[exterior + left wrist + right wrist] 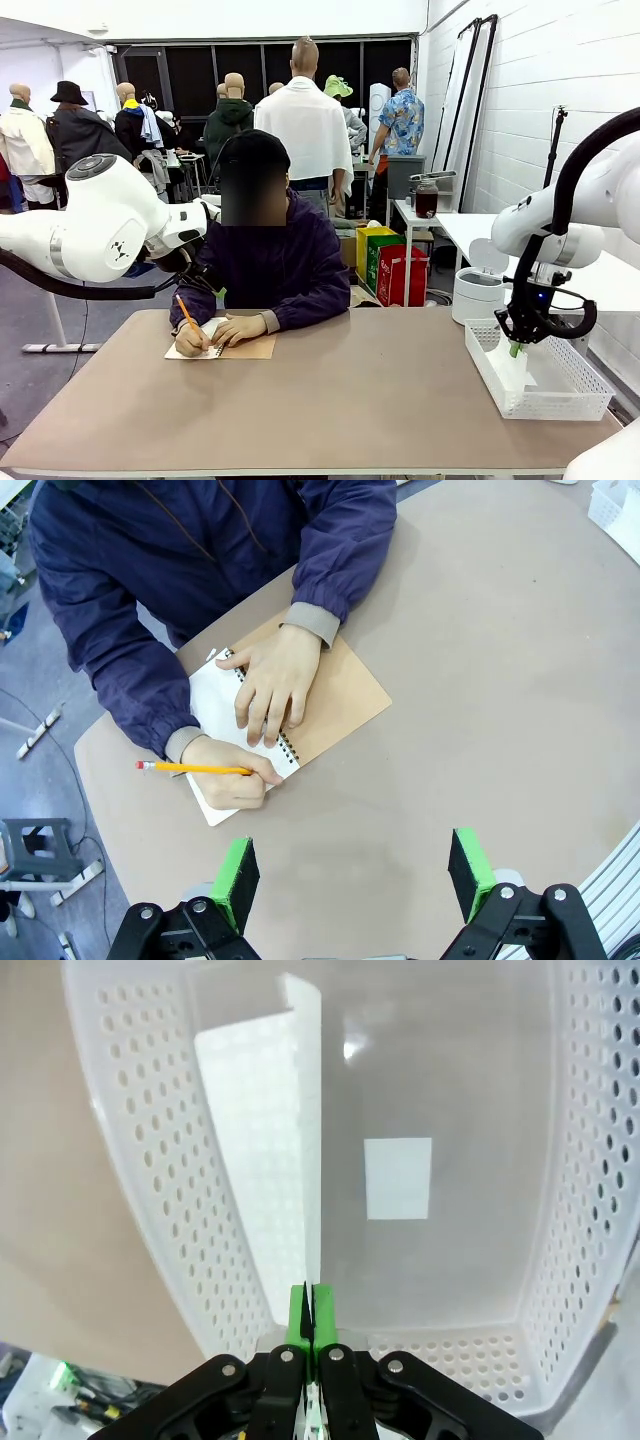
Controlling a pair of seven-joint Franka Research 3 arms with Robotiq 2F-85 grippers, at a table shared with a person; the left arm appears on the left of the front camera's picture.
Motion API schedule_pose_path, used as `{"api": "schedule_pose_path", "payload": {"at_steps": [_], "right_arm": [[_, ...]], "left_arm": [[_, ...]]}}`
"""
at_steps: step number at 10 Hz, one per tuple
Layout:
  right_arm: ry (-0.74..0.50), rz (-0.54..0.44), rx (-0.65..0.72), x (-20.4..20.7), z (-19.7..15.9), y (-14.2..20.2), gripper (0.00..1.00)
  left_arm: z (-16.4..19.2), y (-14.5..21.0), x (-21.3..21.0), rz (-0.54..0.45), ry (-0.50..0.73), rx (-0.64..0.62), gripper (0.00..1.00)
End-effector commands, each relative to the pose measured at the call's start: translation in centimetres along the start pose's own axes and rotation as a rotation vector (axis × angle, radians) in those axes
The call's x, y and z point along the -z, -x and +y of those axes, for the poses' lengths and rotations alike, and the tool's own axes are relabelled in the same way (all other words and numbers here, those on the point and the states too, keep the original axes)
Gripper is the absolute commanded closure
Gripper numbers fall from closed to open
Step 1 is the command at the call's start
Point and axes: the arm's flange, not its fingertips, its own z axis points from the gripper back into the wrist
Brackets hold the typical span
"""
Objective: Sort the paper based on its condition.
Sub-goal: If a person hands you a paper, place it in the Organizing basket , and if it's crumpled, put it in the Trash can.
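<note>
In mesh tray (pixel 590 1160), paper (pixel 262 1150) lengthwise vertical

Through the right wrist camera I saw the right gripper (pixel 310 1305) pinched tight on the near edge of the paper (pixel 265 1150), its green pads (pixel 298 1315) pressed together on the sheet. The paper ran away from the fingertips inside the white mesh tray (pixel 590 1160), beside the perforated wall on the picture's left, and its far end was bent. A bright rectangular patch (pixel 398 1178) showed on the tray floor, and the tan table (pixel 50 1210) lay beyond that wall
</note>
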Motion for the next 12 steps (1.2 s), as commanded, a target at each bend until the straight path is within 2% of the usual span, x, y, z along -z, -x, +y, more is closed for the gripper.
{"api": "schedule_pose_path", "payload": {"at_steps": [1,2,3,7,8,12], "right_arm": [[0.064,0.001,0.054,1.4,0.5,-0.4,1.00],[0.089,0.004,0.071,1.9,0.6,-0.7,1.00],[0.106,0.003,0.101,1.9,0.7,-1.0,0.90],[0.192,0.036,0.187,2.2,1.1,-1.3,0.12],[0.204,0.033,0.196,2.2,1.3,-1.3,0.00],[0.306,0.010,0.301,1.8,2.1,-0.9,0.00]], "left_arm": [[0.1,0.0,0.0,0.004,0.006,-0.005,0.00],[0.1,0.0,0.0,0.004,0.006,-0.005,0.00],[0.1,0.0,0.0,0.004,0.006,-0.005,0.00],[0.1,0.0,0.0,0.004,0.006,-0.005,0.00],[0.1,0.0,0.0,0.004,0.006,-0.005,0.00],[0.1,0.0,0.0,0.004,0.006,-0.005,0.00]]}}
